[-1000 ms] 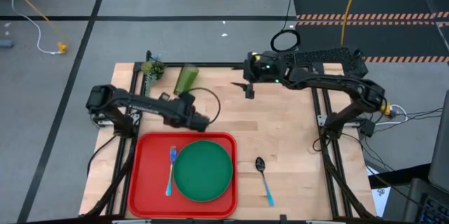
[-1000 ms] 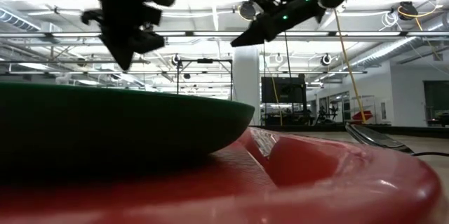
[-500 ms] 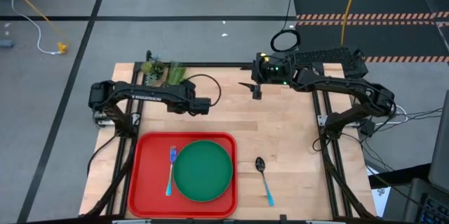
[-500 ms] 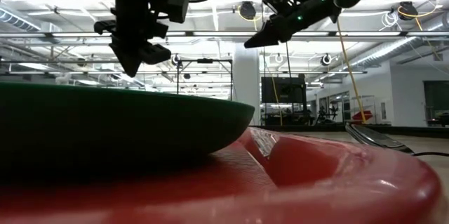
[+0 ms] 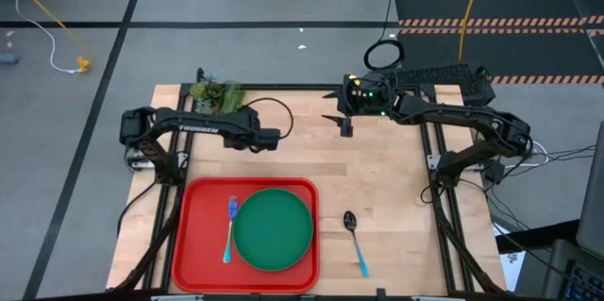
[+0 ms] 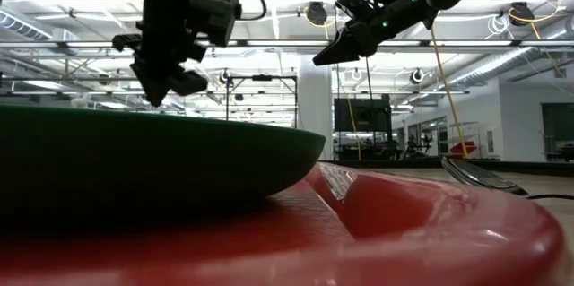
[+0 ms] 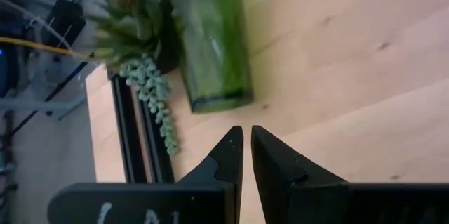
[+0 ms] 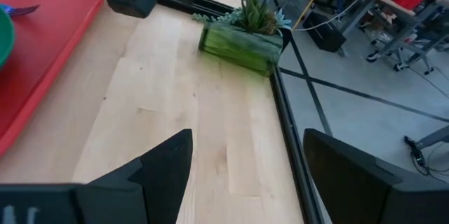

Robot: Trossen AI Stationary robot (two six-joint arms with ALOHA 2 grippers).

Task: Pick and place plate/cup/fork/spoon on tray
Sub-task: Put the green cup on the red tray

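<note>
The dark-green plate [image 5: 273, 228] and the light-blue fork [image 5: 230, 230] lie on the red tray [image 5: 193, 244]. The spoon [image 5: 355, 242] lies on the table to the right of the tray. The olive cup [image 7: 214, 48] lies on its side at the far left, against a small plant [image 7: 133, 27]. It also shows in the high view [image 5: 229, 100] and the right wrist view [image 8: 238, 45]. My left gripper [image 7: 247, 136] is shut and empty. It hangs above the table just short of the cup's near end. My right gripper [image 8: 247, 140] is open and empty, raised over the table's far middle [image 5: 342, 124].
Black frame rails run along the table's far edge [image 8: 287, 112] and left edge [image 7: 123, 133]. Bare wood lies between the cup and the tray [image 5: 311, 159]. In the low view the plate [image 6: 134, 160] and the tray rim [image 6: 430, 223] fill the foreground.
My left gripper has gone from above the tray's far rim toward the table's far edge and the cup, turning as it went. The cup has shifted toward the table's left and now lies against the plant. My right gripper has drifted a little to the right.
</note>
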